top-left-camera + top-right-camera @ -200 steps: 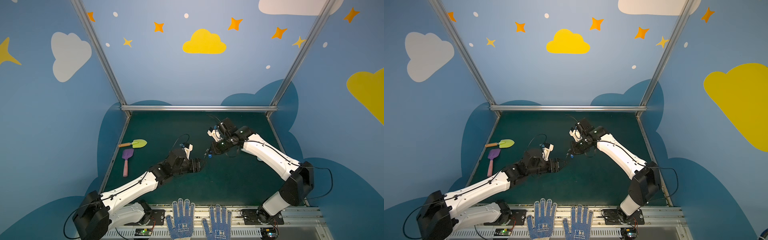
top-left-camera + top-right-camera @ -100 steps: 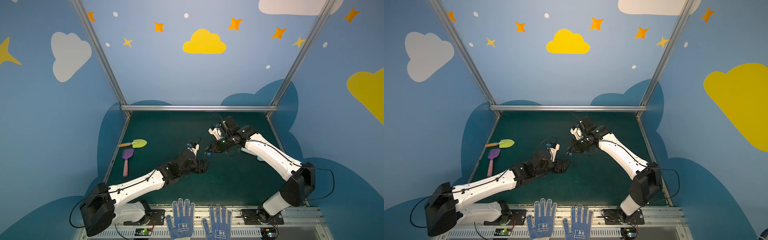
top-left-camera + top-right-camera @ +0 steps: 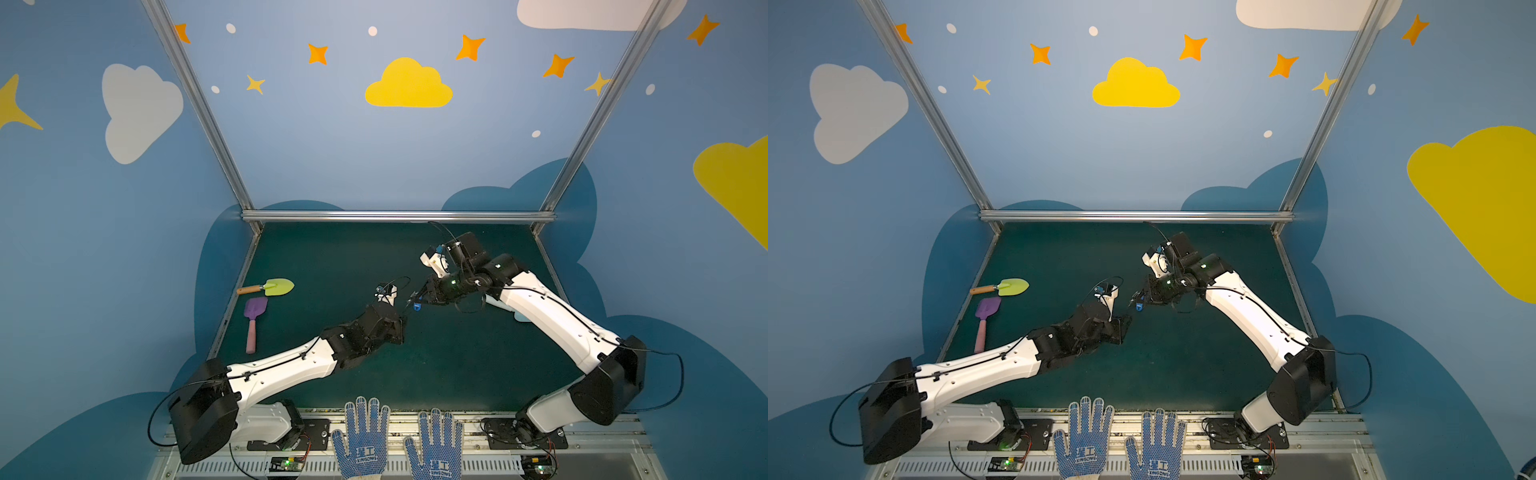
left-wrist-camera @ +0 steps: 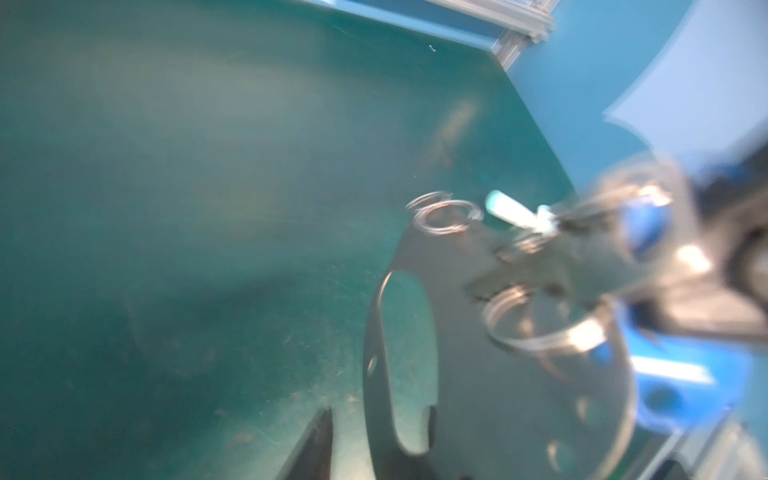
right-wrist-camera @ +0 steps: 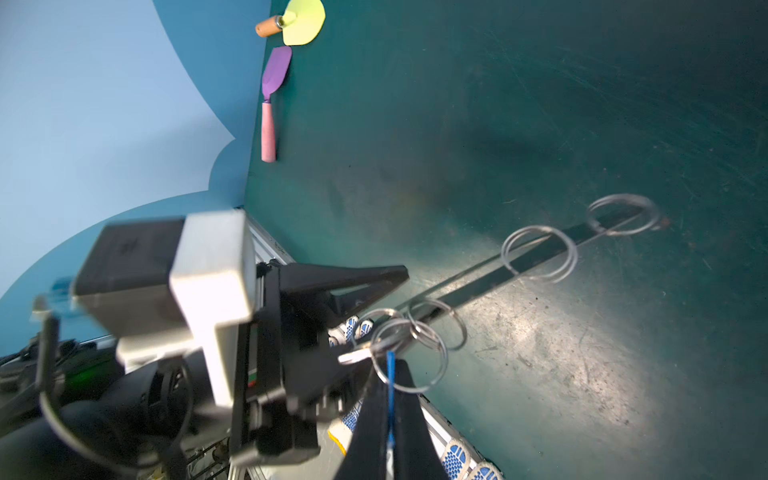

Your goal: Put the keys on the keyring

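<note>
**Both top views.** The left gripper (image 3: pixel 402 321) has stayed roughly in place at mid-bench. It now meets the right gripper (image 3: pixel 415 302), whose jaws pinch the keys (image 3: pixel 417 308) above the bench. Threading looks imminent.

**Left wrist view.** The keyring (image 4: pixel 478 374) juts out from between the left jaws, which have just drawn in. Blur hides whether they clamp it.

**Right wrist view.** The keys' blue tag (image 5: pixel 390 374) sits between the pressed-together right jaws. Its ring overlaps the nearest wire ring (image 5: pixel 436 328) of the keyring (image 5: pixel 519 270). Whether the two are linked is unclear.
</note>
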`<state>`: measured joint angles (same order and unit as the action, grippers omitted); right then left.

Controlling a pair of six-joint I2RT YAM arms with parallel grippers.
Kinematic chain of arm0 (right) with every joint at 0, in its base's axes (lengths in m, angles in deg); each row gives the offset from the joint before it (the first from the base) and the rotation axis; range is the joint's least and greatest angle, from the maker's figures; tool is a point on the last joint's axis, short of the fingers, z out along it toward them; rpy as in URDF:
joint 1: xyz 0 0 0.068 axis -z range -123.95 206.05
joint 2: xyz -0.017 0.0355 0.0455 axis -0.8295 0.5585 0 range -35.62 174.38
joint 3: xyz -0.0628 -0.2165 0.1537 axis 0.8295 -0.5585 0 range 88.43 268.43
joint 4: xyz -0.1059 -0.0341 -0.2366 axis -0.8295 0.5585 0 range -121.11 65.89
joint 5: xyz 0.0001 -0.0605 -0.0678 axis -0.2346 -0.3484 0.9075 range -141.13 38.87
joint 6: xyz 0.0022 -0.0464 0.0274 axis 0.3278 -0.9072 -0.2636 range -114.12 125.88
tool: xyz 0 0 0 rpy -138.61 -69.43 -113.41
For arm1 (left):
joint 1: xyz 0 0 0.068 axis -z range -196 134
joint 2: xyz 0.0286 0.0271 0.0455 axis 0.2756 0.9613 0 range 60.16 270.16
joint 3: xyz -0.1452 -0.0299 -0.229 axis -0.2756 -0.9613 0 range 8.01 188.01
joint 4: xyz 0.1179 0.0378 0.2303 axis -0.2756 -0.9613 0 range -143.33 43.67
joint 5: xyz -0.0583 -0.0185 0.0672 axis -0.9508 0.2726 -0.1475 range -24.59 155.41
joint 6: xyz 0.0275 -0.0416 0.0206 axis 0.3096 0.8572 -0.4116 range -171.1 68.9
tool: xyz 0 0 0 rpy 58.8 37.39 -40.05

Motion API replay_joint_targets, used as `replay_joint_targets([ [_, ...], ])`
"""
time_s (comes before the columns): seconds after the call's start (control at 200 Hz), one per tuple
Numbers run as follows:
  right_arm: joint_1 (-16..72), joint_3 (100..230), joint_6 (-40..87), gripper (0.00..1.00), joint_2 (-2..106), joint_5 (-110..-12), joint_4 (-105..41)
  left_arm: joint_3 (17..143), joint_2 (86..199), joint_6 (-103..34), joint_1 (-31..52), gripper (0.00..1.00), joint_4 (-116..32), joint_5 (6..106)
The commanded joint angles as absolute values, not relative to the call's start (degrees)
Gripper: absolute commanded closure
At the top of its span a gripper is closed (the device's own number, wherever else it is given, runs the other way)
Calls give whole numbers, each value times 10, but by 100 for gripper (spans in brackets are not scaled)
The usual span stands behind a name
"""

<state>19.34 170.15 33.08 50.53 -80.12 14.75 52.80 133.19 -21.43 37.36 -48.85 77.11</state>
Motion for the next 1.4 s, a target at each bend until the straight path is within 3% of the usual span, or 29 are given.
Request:
replay_joint_targets([
  [0.0,201,1688,340,100,483,-829,134,549,1319,-234,369,85,-504,809],
  [0.085,207,1680,342,100,477,-838,130,550,1310,-250,367,96,-507,797],
  [0.661,266,1590,352,100,458,-884,71,492,1246,-238,321,96,-502,705],
  [0.921,274,1511,348,100,460,-856,21,496,1298,-202,281,96,-486,632],
  [1.192,274,1441,350,100,464,-839,-49,488,1374,-135,173,96,-397,485],
  [1.397,273,1427,349,100,479,-837,-66,533,1430,-135,113,96,-499,486],
])
